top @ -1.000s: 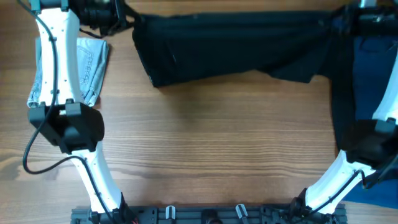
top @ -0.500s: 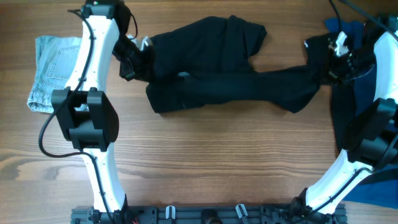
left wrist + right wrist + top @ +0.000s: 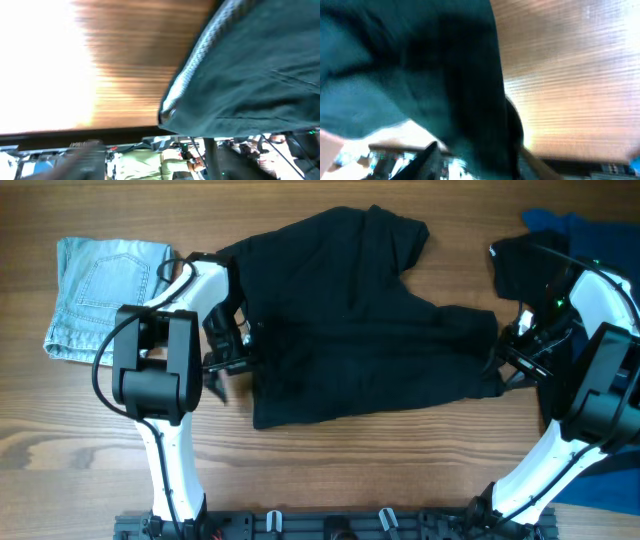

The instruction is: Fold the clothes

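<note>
Clothes [image 3: 350, 330] lie rumpled on the desk [image 3: 350, 480], centre toward twelve o'clock. Left tool [image 3: 230, 357] sits at their nine o'clock edge, right tool [image 3: 506, 362] at three; both are spread, not pinching.

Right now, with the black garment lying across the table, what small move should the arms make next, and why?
Probably back both arms outward: the black garment lies on the table, with the left gripper and right gripper at its side edges.

Folded light-blue denim [image 3: 105, 295] far left; bright blue cloth [image 3: 575, 228] far right
</note>
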Motion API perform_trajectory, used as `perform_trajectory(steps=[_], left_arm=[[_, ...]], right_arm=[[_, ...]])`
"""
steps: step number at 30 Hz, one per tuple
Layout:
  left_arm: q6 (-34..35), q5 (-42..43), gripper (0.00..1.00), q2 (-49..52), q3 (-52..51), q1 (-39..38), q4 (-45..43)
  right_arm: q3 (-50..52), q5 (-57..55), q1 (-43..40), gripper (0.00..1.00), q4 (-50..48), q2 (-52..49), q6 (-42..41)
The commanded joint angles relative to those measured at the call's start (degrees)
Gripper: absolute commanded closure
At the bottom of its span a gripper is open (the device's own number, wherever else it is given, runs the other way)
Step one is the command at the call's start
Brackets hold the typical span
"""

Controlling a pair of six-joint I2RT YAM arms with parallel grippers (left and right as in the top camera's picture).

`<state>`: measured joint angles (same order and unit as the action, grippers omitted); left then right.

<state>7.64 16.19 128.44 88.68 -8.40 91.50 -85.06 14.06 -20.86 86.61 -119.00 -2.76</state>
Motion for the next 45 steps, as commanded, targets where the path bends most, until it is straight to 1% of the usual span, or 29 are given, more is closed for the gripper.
perform_trajectory(steps=[1,3,6,7,9,10,12,13,14,16,17,19,20,22,25,26,27,29,30,31,32,34,35,37,39,40,43,44,45], left_arm=[[0.8,-2.8,0.00,-1.4,-0.3,0.3,0.8],[0.8,-2.8,0.00,-4.1,0.4,0.5,0.9],[3.4,-2.8,0.00,-11.0,4.2,0.6,0.3],[4.0,-2.8,0.01,-14.2,6.2,0.6,-1.1],[5.4,-3.6,0.02,-20.1,7.8,0.6,-8.5],[7.0,-5.2,0.05,-21.8,7.8,0.7,-11.9],[10.9,-9.3,0.19,-22.7,7.7,1.5,-17.7],[11.3,-9.2,0.22,-22.1,7.1,2.0,-20.8],[12.5,-9.3,0.22,-21.6,6.6,2.5,-23.3],[12.6,-9.2,0.25,-19.5,5.9,3.1,-31.4],[12.6,-9.2,0.28,-18.5,5.9,3.2,-34.3],[12.6,-7.0,0.42,-15.2,5.9,3.0,-42.6],[12.6,-5.2,0.43,-14.0,5.9,3.0,-44.5],[12.6,-0.1,0.44,-10.3,5.9,2.6,-48.4],[12.5,0.3,0.44,-4.3,5.9,2.1,-51.6],[12.1,0.3,0.44,-2.0,5.9,2.1,-52.7],[12.1,0.3,0.44,-1.4,5.9,2.1,-53.2],[9.4,0.3,0.43,-0.1,5.9,2.1,-54.9],[7.4,-0.2,0.43,0.7,5.9,2.1,-56.3],[5.7,-1.6,0.42,1.5,5.9,2.1,-57.3],[5.6,-3.6,0.42,1.9,5.9,2.2,-57.5],[2.6,-7.1,0.43,2.6,5.9,2.4,-58.8],[-1.9,-9.8,0.46,3.3,5.9,2.8,-60.4],[-4.1,-11.7,0.61,4.1,5.9,3.4,-61.6],[-4.5,-12.6,0.84,5.4,5.9,4.8,-64.0],[-4.5,-12.7,0.77,6.3,5.9,6.1,-65.6],[-4.4,-12.6,0.74,6.5,5.9,8.6,-68.3],[-4.4,-12.6,0.64,6.3,6.2,8.9,-68.3],[-4.2,-12.3,0.57,5.7,6.6,9.0,-68.0]], right_arm=[[-6.5,-2.5,-0.3,0.44,3.0,0.9,-0.2],[-12.8,-2.5,0.2,0.41,5.7,3.2,-0.2],[-20.0,-2.4,3.3,0.37,5.6,8.4,0.3],[-23.5,-2.5,5.4,0.37,5.3,10.6,2.4],[-28.1,-2.7,8.9,0.37,1.7,13.4,3.4],[-28.3,-2.7,10.1,0.36,-0.5,14.4,4.1],[-28.2,-2.5,12.0,0.32,-4.8,15.2,4.1],[-28.0,-2.5,12.3,0.31,-6.4,15.1,4.1],[-27.9,-2.5,12.4,0.31,-7.4,15.0,4.1],[-27.8,-2.5,12.4,0.31,-10.5,14.7,4.2],[-27.8,-2.5,12.4,0.31,-11.5,14.6,4.2],[-27.8,-2.5,12.4,0.31,-13.3,14.2,4.3],[-27.8,-2.5,12.4,0.31,-14.0,14.0,4.3],[-27.8,-2.5,12.4,0.31,-16.1,13.4,4.4],[-27.8,1.6,12.4,0.32,-18.9,10.7,7.8],[-27.8,4.0,12.4,0.32,-20.8,8.3,8.8],[-27.8,4.0,12.4,0.32,-22.0,6.7,8.8],[-27.8,4.0,12.4,0.32,-25.0,3.4,8.8],[-27.8,4.6,12.5,0.32,-27.3,1.1,9.1],[-27.8,7.8,12.6,0.32,-29.9,-1.2,11.8],[-27.8,10.3,12.7,0.32,-32.1,-2.9,13.4],[-27.7,11.7,12.9,0.32,-35.9,-5.6,13.3],[-27.7,11.7,13.5,0.32,-39.1,-7.7,13.3],[-27.7,11.7,14.4,0.32,-40.6,-9.0,13.3],[-27.7,11.6,15.6,0.32,-41.6,-9.5,13.4],[-27.7,11.6,16.3,0.32,-42.0,-9.5,13.3],[-27.7,11.6,16.7,0.32,-42.0,-9.5,13.3],[-27.7,11.2,16.7,0.31,-41.6,-9.5,13.3],[-27.7,10.8,16.7,0.30,-40.9,-9.5,13.3]])
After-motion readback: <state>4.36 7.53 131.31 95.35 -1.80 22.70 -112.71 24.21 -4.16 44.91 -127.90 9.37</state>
